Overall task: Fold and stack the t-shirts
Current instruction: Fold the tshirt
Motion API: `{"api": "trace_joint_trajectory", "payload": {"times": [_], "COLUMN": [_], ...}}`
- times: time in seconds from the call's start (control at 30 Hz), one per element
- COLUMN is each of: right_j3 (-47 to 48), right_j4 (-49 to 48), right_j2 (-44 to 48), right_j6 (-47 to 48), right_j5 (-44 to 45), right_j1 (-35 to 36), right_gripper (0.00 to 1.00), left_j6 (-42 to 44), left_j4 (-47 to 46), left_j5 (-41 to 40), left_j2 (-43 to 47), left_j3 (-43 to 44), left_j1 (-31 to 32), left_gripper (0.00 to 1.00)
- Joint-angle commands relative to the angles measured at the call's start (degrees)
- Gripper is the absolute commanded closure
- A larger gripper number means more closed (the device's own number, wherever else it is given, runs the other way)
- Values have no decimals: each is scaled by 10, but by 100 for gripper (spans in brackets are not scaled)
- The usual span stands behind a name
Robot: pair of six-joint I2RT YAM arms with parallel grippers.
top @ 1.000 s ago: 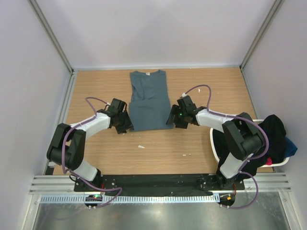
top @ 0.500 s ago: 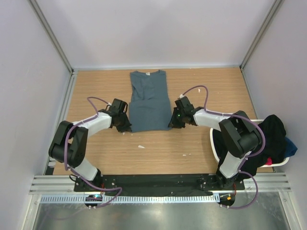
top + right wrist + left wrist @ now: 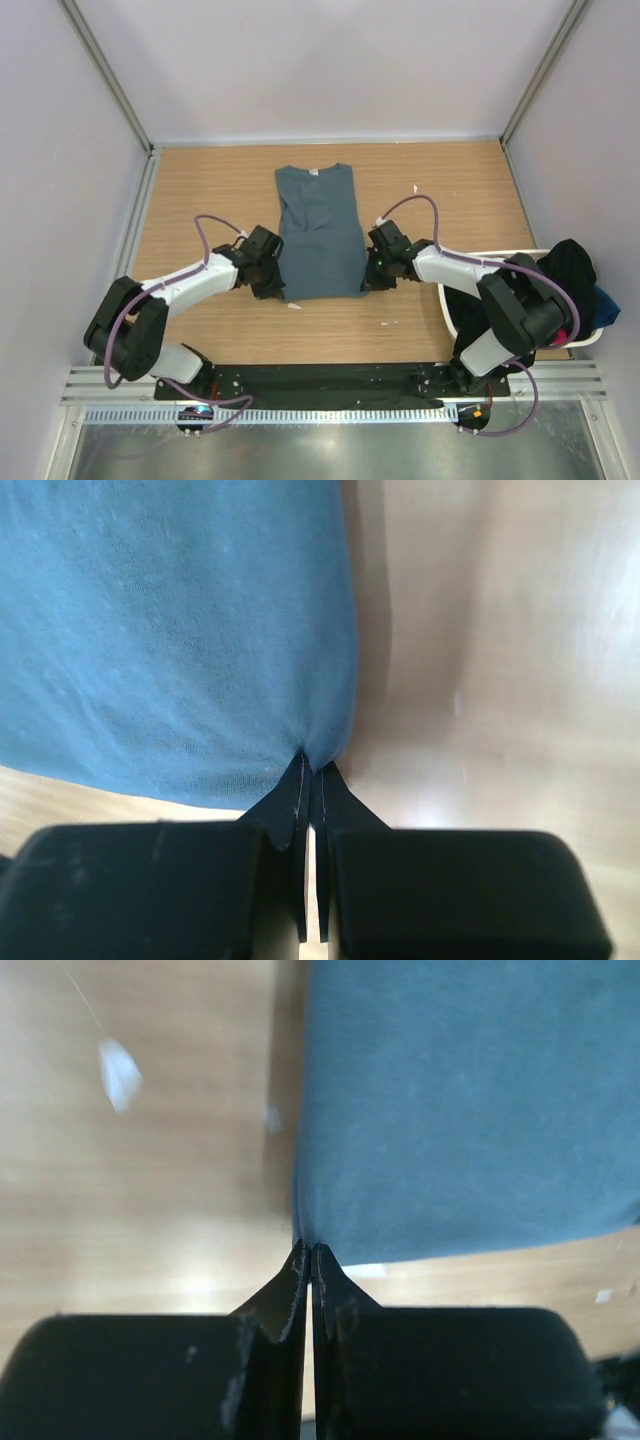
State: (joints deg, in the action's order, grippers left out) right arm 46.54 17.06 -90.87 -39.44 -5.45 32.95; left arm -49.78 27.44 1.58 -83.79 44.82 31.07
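Locating the garment first, the student asks: "Where does the plain slate blue-grey round-necked cloth t-shirt (image 3: 318, 225) lie?"

Instructor: "Flat on the light brown wooden table (image 3: 200, 190), about mid-width. It shows as a narrow rectangle, with the collar toward the far wall and the hem toward the arm bases. Two small white scraps (image 3: 295, 306) rest on the wood just beyond the hem, on the near side."

Student: "And the end effectors?"

Instructor: "The left end effector (image 3: 279, 288) meets the near-left hem corner. In its wrist view the black fingertips (image 3: 295, 1290) are pressed together, with the corner of the cloth nipped between them. The right end effector (image 3: 367, 286) mirrors this at the near-right hem corner, its fingertips (image 3: 290, 810) likewise narrow and closed on the fabric."

Student: "What sits at the right?"

Instructor: "A white plastic laundry basket (image 3: 590, 341) stands at the table's right edge, well apart from the gripped shirt. Heaped in it are a black garment (image 3: 565, 275), a blue garment (image 3: 605, 305) and a glimpse of a red garment (image 3: 562, 336)."
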Motion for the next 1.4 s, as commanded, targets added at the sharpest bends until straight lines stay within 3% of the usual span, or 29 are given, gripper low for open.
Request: {"api": "trace_joint_trajectory", "payload": {"times": [0.0, 0.4, 0.5, 0.73, 0.87, 1.07, 1.37], "right_j3": [-42, -211, -208, -95, -18, 66, 149], "right_j4": [82, 152, 185, 290, 354, 369, 352], "right_j2": [58, 334, 385, 406, 402, 353, 286], "right_j6": [-3, -162, -174, -207, -217, -183, -108], "right_j5": [-3, -22, -24, 35, 93, 175, 294], "right_j1": [33, 130, 142, 206, 236, 236, 211], "right_gripper": [99, 99, 98, 99, 99, 99, 99], "left_j6": [-45, -195, -226, -243, -233, -225, -152], "left_j4": [75, 250, 263, 351, 406, 431, 344], "left_j5": [-12, -62, -63, -150, -192, -268, -288], "left_j2": [54, 280, 298, 276, 260, 253, 248], "left_j3": [-16, -66, -69, 63, 147, 189, 191], "left_j1": [43, 219, 260, 365, 373, 365, 271], "left_gripper": [100, 100, 100, 100, 100, 100, 100]}}
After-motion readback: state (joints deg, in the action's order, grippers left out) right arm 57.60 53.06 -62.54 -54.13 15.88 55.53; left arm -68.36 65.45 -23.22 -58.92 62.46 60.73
